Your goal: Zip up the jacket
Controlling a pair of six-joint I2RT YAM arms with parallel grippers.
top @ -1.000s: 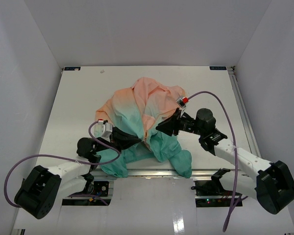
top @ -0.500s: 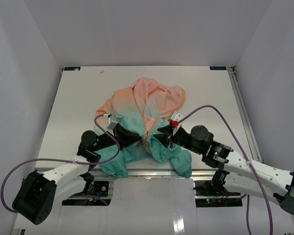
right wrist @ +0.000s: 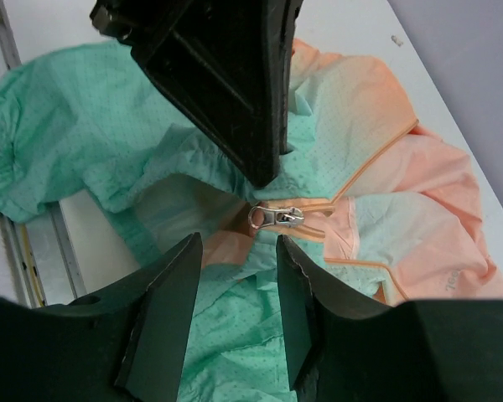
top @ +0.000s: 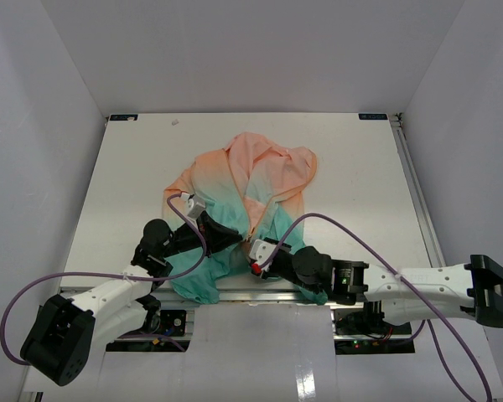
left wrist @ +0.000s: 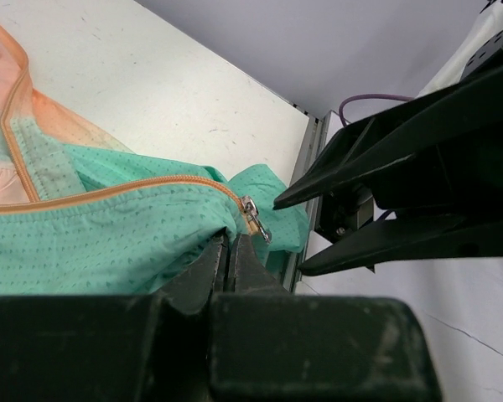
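- I see the jacket [top: 260, 180] crumpled on the table [top: 126, 167], its teal hem at the near edge.
- My left pincer [left wrist: 229, 244] is clenched on teal fabric just beside the zipper pull [right wrist: 275, 217].
- My right pincer [right wrist: 237, 251] is released, facing that pull.

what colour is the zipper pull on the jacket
Silver; the small metal zipper pull shows best in the right wrist view.

Bright even light, soft shadows; near fingers [right wrist: 163, 318] dark, slightly blurred
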